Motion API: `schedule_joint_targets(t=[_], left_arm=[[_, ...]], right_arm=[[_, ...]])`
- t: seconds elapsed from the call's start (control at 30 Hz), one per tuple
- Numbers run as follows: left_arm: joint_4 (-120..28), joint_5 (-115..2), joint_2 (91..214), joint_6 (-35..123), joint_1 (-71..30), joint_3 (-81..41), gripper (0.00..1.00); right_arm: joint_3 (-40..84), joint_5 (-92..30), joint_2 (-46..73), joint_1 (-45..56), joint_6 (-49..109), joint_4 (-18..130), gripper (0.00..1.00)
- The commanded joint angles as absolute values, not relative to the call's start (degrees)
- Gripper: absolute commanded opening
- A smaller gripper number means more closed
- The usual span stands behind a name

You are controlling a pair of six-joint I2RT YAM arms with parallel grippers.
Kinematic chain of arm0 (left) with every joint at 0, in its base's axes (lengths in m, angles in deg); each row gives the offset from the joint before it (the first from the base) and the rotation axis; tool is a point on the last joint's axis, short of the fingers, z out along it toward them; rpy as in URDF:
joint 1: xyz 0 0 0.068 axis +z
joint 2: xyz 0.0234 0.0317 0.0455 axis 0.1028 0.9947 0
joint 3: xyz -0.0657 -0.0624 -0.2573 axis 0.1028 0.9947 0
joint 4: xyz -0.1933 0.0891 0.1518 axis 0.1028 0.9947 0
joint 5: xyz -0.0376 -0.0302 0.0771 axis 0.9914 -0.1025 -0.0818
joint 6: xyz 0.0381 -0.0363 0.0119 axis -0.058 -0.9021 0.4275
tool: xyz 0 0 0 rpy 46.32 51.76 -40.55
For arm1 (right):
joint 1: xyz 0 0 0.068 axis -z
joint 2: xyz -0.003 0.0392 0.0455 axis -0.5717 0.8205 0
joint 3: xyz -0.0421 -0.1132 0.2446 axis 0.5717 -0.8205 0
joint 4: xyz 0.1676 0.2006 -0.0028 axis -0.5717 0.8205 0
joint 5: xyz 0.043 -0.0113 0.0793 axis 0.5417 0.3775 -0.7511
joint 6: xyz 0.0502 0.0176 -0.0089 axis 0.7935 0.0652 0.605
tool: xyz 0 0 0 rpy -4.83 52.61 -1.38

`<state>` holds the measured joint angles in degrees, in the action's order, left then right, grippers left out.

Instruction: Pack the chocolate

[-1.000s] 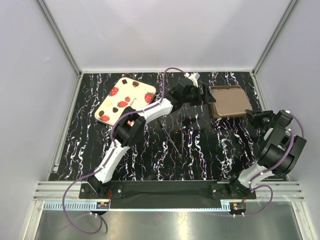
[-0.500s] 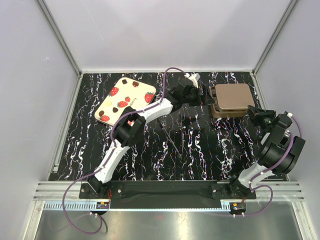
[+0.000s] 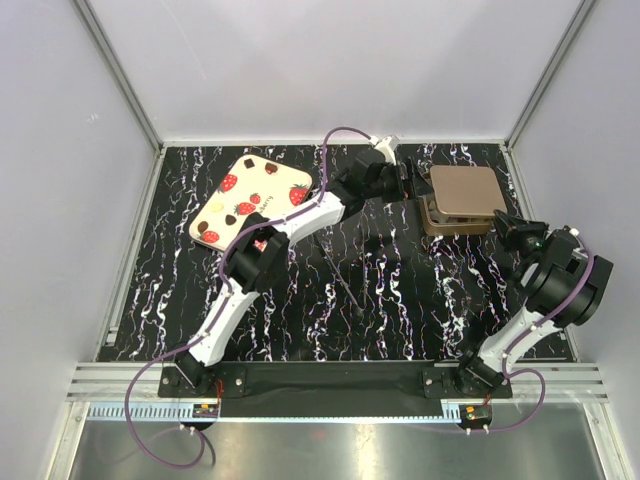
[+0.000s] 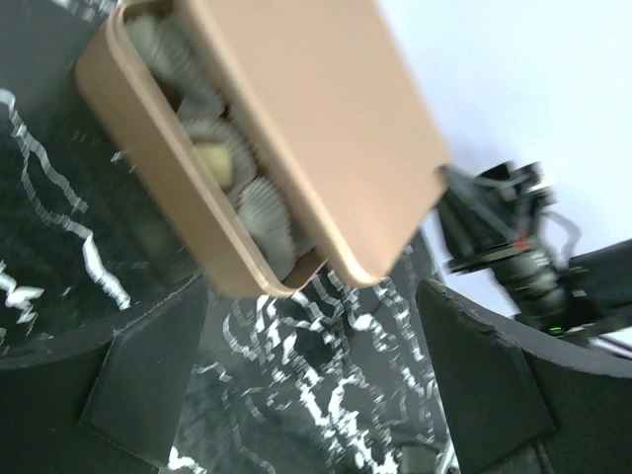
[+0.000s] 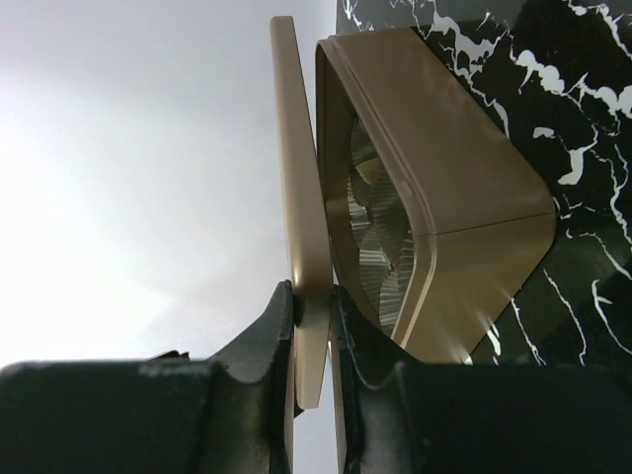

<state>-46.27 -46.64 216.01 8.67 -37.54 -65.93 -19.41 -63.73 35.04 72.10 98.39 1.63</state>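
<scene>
The chocolate (image 4: 247, 193) is several pale round pieces in pleated cups inside a square brown tray (image 3: 452, 222) at the back right; they also show in the right wrist view (image 5: 380, 252). A flat tan lid (image 3: 463, 189) hovers tilted just above the tray (image 4: 163, 163). My right gripper (image 5: 314, 331) is shut on the lid's near edge (image 5: 299, 197); from above this gripper (image 3: 508, 227) is at the tray's right side. My left gripper (image 4: 316, 395) is open and empty, just left of the tray (image 5: 444, 168), and from above it (image 3: 410, 186) points at it.
A flat cream lid printed with strawberries and brown squares (image 3: 255, 199) lies at the back left on the black marbled table (image 3: 380, 300). Grey walls close in the back and both sides. My left arm stretches diagonally across the middle.
The tan lid has shifted back and up from the tray in my right gripper. My left gripper has edged back beside the tray.
</scene>
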Motion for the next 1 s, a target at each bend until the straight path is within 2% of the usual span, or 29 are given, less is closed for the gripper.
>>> schedule_joint_targets(t=[0.0,0.17,0.5,0.7,0.8,0.97], left_arm=[[-52.6,-47.7,218.2,6.7,-37.3,-69.8,0.91],[-50.3,-48.3,221.9,6.1,-37.2,-74.8,0.88],[-50.7,-49.7,222.6,6.6,-37.2,-74.0,0.85],[-51.7,-50.4,223.8,6.4,-37.3,-74.3,0.83],[-52.7,-50.4,224.1,6.2,-37.3,-74.3,0.83],[-53.8,-50.0,224.4,5.9,-37.3,-74.4,0.83]], right_arm=[[-16.9,-65.5,36.8,72.0,101.0,-6.2,0.0],[-16.4,-65.1,37.9,70.8,100.5,-5.6,0.0],[-17.2,-64.1,38.2,69.4,97.3,-2.9,0.0],[-17.6,-63.1,35.8,69.4,91.8,4.4,0.01],[-16.1,-62.9,34.5,69.4,88.5,11.9,0.06],[-15.6,-61.1,32.9,69.4,86.6,15.3,0.18]])
